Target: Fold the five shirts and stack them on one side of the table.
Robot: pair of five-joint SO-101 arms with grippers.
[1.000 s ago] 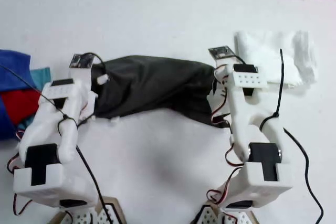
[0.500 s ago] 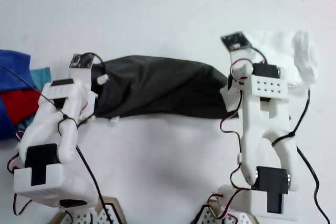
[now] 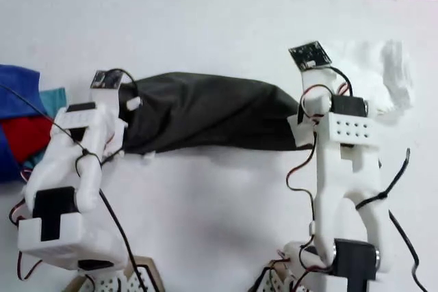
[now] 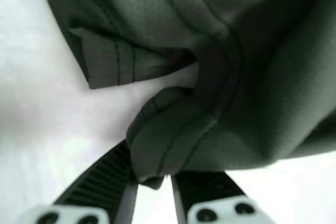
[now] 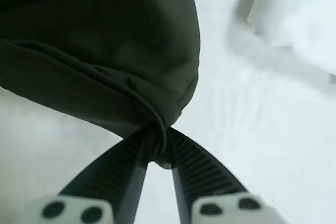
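A dark shirt [image 3: 205, 111] lies stretched in a long band across the middle of the table, held at both ends. My left gripper [image 4: 155, 178] is shut on a folded hem of the shirt [image 4: 220, 77] at its left end, under the left arm [image 3: 85, 135]. My right gripper [image 5: 157, 156] is shut on a bunched edge of the shirt [image 5: 100, 51] at its right end, beside the right arm [image 3: 339, 135]. A folded white shirt [image 3: 383, 76] lies at the back right, just beyond the right arm.
A pile of blue, red and teal shirts [image 3: 27, 124] sits at the table's left edge beside the left arm. The table's far half [image 3: 205, 25] and the strip in front of the dark shirt are bare white surface. Both arm bases stand at the near edge.
The right arm has swung to the right, pulling the dark shirt's right end with it, so the shirt is drawn out longer and straighter. The left arm has kept still.
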